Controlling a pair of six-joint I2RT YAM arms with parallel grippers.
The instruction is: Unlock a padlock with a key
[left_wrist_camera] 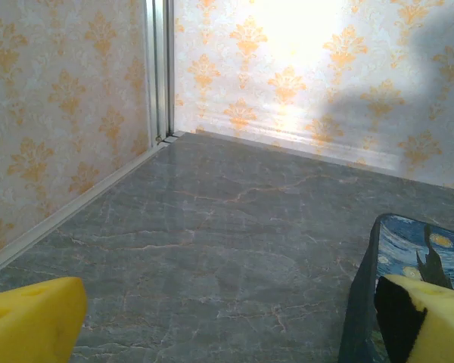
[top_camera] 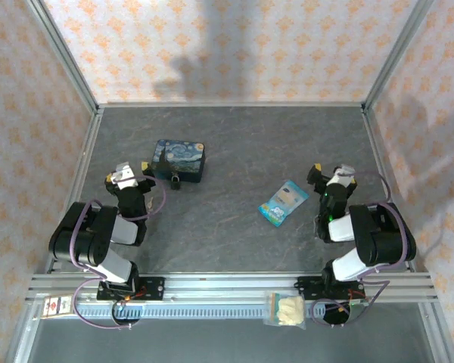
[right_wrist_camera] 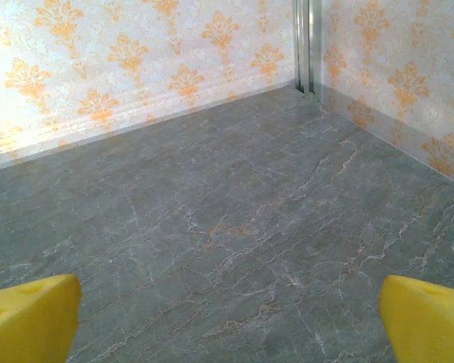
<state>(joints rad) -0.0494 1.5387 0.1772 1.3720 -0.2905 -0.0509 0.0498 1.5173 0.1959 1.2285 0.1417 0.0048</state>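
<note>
Both arms sit low at the near edge of the grey marble-patterned table (top_camera: pixel 234 136) as I watch from the overhead camera. The left gripper (top_camera: pixel 127 172) is spread wide and grasps nothing. Through its wrist camera I see its yellow fingers (left_wrist_camera: pixel 30 321) apart at the two bottom corners of the view, with bare surface between them. The right gripper (top_camera: pixel 334 174) is likewise spread wide and empty near the right edge, its yellow pads (right_wrist_camera: pixel 26 318) framing open tabletop that runs to the far right corner.

The padlock (top_camera: pixel 175 181), small and dark, sits against the near wall of a blue starry-night tin (top_camera: pixel 180 161). The tin lies left of the surface's middle, just beside the left gripper. Its painted lid (left_wrist_camera: pixel 416 249) shows close behind one finger in the left wrist view. A light blue snack packet (top_camera: pixel 283 203) lies flat right of centre, between the tin and the right arm. A clear bag (top_camera: pixel 285 308) of pale contents rests on the metal rail (top_camera: pixel 212 286) at the near edge.
</note>
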